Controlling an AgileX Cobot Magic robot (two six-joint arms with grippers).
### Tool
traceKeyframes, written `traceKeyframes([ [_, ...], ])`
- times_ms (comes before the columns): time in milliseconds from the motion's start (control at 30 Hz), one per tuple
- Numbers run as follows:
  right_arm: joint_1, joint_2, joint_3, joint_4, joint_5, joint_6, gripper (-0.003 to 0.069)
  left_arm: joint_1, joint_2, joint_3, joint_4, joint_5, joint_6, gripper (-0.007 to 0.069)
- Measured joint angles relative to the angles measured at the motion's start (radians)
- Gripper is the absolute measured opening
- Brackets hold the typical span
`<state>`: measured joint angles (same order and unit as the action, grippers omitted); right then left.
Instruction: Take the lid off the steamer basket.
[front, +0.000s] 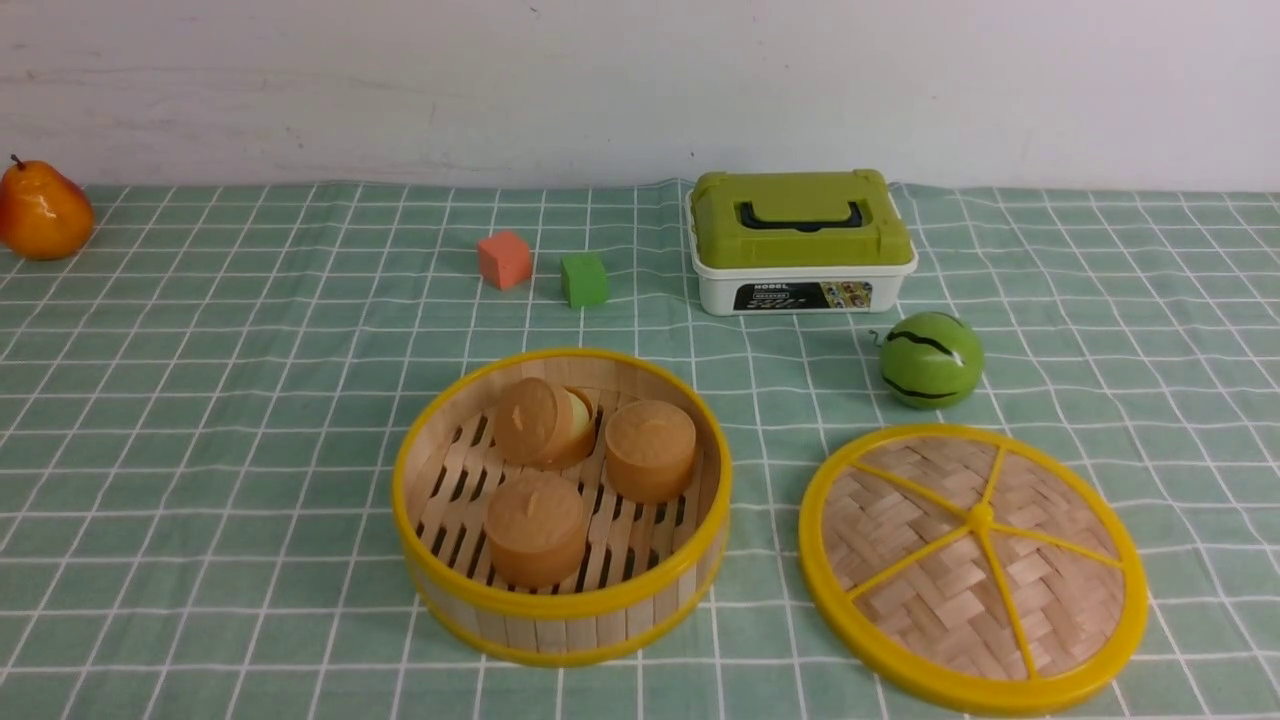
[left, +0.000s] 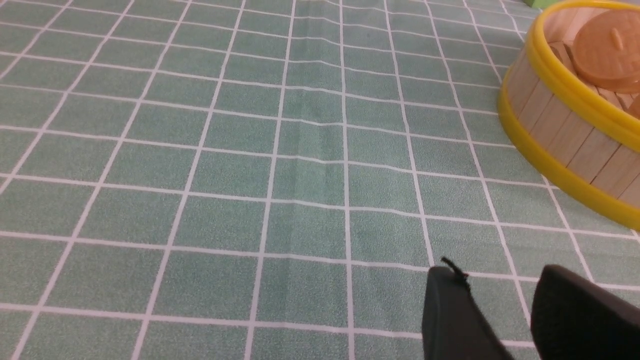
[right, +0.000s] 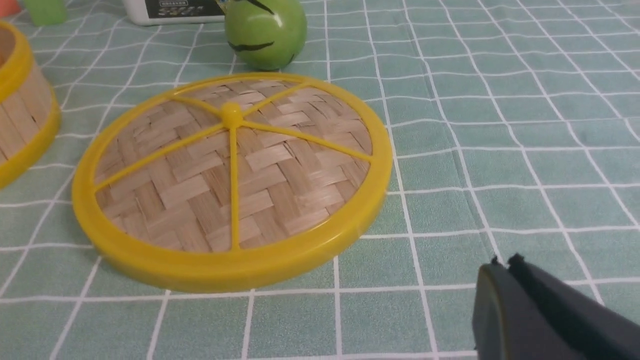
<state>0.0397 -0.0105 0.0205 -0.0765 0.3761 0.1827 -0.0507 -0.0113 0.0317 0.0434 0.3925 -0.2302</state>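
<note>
The steamer basket (front: 562, 590) stands uncovered on the checked cloth and holds three brown buns (front: 650, 447). The lid (front: 972, 566) lies flat on the cloth to the right of the basket, a gap between them. In the right wrist view the lid (right: 235, 180) lies ahead of my right gripper (right: 502, 262), which is shut, empty and apart from it. In the left wrist view my left gripper (left: 495, 272) is open and empty over bare cloth, with the basket (left: 560, 130) off to one side. Neither gripper shows in the front view.
A toy watermelon (front: 931, 359) sits just behind the lid. A white box with a green lid (front: 801, 240) stands behind it. An orange cube (front: 504, 260) and a green cube (front: 584, 279) lie behind the basket. A pear (front: 42, 211) sits at the far left.
</note>
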Motion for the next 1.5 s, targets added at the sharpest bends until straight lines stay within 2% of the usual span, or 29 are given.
traceKeyframes([
  [233,-0.040,0.001,0.000,-0.002,0.001,0.001,-0.0025,0.000,0.000,0.000,0.000,0.000,0.000,0.0239],
  [1500,-0.020,0.001,-0.002,-0.001,0.006,0.004,-0.0016,0.000,0.000,0.000,0.000,0.000,0.000,0.0239],
])
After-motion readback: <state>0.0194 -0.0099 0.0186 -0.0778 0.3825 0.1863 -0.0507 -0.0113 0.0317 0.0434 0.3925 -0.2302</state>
